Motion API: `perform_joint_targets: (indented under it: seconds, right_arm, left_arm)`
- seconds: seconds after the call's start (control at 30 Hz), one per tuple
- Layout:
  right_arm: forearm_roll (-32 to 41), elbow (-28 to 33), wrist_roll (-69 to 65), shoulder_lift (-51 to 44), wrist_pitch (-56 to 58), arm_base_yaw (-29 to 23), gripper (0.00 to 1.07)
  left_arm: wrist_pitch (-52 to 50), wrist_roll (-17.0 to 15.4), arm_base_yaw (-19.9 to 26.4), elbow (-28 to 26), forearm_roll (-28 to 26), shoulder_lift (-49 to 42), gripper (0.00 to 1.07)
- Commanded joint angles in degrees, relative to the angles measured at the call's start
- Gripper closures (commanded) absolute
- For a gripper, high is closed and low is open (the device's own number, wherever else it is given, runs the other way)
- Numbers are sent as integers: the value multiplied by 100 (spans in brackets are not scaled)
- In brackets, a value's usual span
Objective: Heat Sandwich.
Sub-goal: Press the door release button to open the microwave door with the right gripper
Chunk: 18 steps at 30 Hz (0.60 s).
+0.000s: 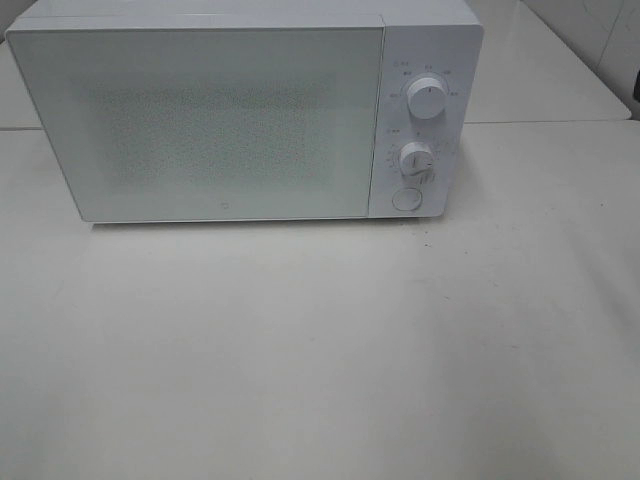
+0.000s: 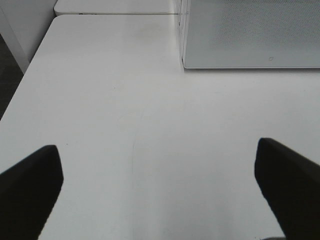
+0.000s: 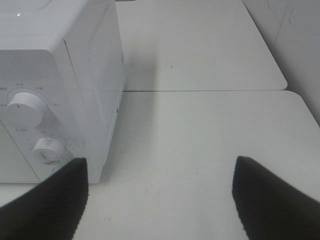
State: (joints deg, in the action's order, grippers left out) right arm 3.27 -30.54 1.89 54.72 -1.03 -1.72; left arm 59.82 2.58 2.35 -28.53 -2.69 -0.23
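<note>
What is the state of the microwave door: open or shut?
Shut. The door lies flush beside the control panel, with no gap showing.

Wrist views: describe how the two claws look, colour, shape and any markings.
The left claw and right claw each show only two fingers: matte black, broad wedges with blunt, angled tips. No markings, cables or sleeves show on them. The arms themselves appear in no view.

White matte tabletop (image 1: pixel 320 360) spreads in front of microwave (image 1: pixel 200 120). Second tabletop (image 1: pixel 545 70) abuts behind it, seam running right of microwave. Pale tiled wall (image 1: pixel 600 30) beyond. Dark floor (image 2: pixel 6 85) past tabletop edge, well apart from microwave. Light soft, even.
</note>
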Motion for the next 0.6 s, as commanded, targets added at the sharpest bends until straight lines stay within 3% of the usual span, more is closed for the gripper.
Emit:
perform_joint_targets:
  seconds: [0.03, 0.4, 0.6]
  right_arm:
    - [-29, 120, 23, 350, -716, 34, 31]
    - [120, 871, 367, 1484, -3220, -309, 31]
    - [1163, 1071, 974, 2418, -4446, -940, 31]
  left_arm:
    - [-92, 0, 17, 23, -40, -155, 5]
    - [-92, 0, 17, 23, -40, -155, 5]
    - [-92, 0, 17, 23, -40, -155, 5]
